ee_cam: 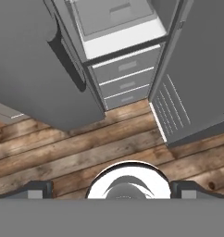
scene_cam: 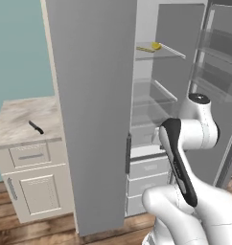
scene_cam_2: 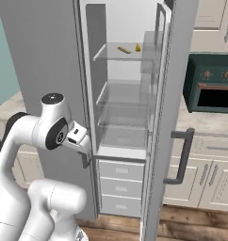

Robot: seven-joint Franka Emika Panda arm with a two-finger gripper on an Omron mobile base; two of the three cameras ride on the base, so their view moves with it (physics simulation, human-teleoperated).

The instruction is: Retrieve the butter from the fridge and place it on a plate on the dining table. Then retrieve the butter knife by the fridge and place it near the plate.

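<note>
The fridge [scene_cam: 94, 95] stands with only its right door swung open. On its top glass shelf lies the butter [scene_cam: 145, 49] [scene_cam_2: 124, 49], a thin olive-yellow stick, beside a rounder bright yellow item [scene_cam_2: 138, 47]. The butter knife [scene_cam: 36, 127], black-handled, rests on the small marble-topped cabinet left of the fridge. My gripper [scene_cam_2: 85, 159] [ee_cam: 113, 190] hangs low in front of the fridge's left door edge, well below the butter, pointing down at the floor. It is open, and nothing is between its fingertips [ee_cam: 37, 189]. The plate and the dining table are out of view.
The right fridge door [scene_cam_2: 170, 117] with its dark handle [scene_cam_2: 182, 155] juts out toward me. Freezer drawers [scene_cam_2: 120, 181] sit below the empty lower shelves. A dark green oven [scene_cam_2: 212, 84] stands on the counter at right. Wooden floor [ee_cam: 86, 148] lies below.
</note>
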